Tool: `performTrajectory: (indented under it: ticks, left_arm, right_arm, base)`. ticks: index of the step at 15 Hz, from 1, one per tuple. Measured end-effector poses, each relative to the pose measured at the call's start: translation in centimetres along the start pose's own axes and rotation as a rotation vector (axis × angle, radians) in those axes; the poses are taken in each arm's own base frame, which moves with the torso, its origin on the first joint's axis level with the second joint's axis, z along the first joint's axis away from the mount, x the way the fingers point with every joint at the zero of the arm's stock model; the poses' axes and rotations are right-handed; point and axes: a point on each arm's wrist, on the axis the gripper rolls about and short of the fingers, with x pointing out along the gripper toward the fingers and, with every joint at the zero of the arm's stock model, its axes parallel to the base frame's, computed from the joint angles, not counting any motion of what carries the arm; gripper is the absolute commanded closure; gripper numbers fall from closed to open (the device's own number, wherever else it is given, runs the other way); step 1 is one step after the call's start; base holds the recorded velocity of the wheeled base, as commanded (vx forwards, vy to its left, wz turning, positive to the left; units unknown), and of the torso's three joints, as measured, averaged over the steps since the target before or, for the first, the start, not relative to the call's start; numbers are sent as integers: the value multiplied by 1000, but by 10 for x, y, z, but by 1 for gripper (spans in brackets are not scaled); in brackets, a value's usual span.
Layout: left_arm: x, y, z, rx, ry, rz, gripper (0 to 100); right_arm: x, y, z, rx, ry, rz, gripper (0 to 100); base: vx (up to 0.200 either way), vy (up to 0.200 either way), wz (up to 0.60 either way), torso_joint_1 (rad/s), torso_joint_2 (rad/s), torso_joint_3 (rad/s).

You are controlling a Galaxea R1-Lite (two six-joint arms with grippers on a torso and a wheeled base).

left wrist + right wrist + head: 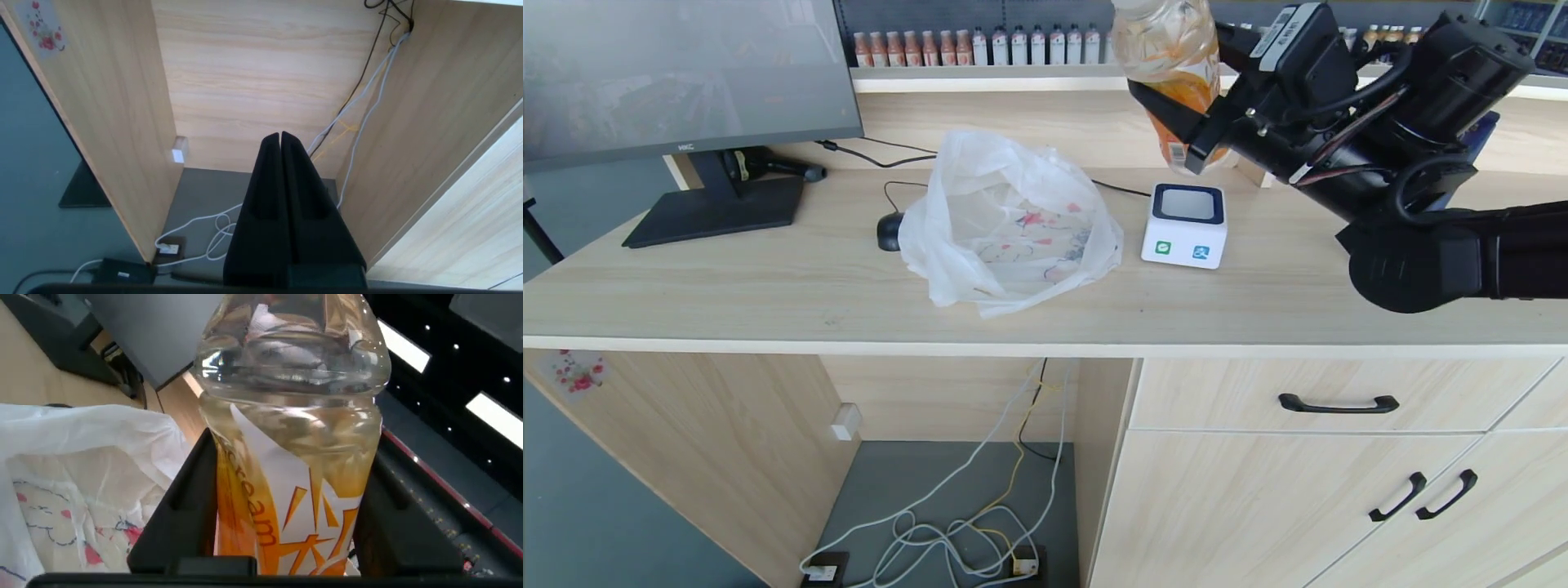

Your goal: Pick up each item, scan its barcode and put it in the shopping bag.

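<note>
The right gripper (1176,122) is closed around a bottle (1164,37) with an orange label, and it holds the bottle in the air above the back right part of the counter (768,286). The long axis of the bottle is nearly upright, only a little tilted. Its lower end hangs just above and behind the white scanner (1186,224), not touching it. On this lower end there is a small pale patch which is perhaps the barcode, but I cannot be sure from the head view. In the right wrist view the black fingers (180,514) press the label on both sides of the bottle (294,416). The shopping bag (1009,220) stands open in the middle of the counter, just beside the scanner on the robot's left, so I judge that the bottle goes down to the scanner window first and then sideways to the bag. The left gripper (282,188) is in front of the counter, fingers pressed together and holding nothing, so the right arm is clearly the nearer one.
</note>
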Motion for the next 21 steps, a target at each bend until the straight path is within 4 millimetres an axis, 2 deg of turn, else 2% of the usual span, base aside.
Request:
performTrajectory:
  ticks: [5,9,14,17,21]
  left_arm:
    - [0,0,0,0,0,0,100]
    - [0,0,0,0,0,0,100]
    - [0,0,0,0,0,0,100]
    - [0,0,0,1,0,0,100]
    - [0,0,0,0,0,0,100]
  right_arm:
    - [-23,-3,31,280,82,-129,100]
    - [-42,-6,46,350,120,-208,100]
    - [-70,0,54,552,229,-415,100]
    - [-77,-1,51,643,293,-580,100]
    - [-76,-5,52,652,302,-641,100]
  base:
    - [0,0,0,0,0,0]
    - [0,0,0,0,0,0]
    - [0,0,0,0,0,0]
    - [0,0,0,0,0,0]
    - [0,0,0,0,0,0]
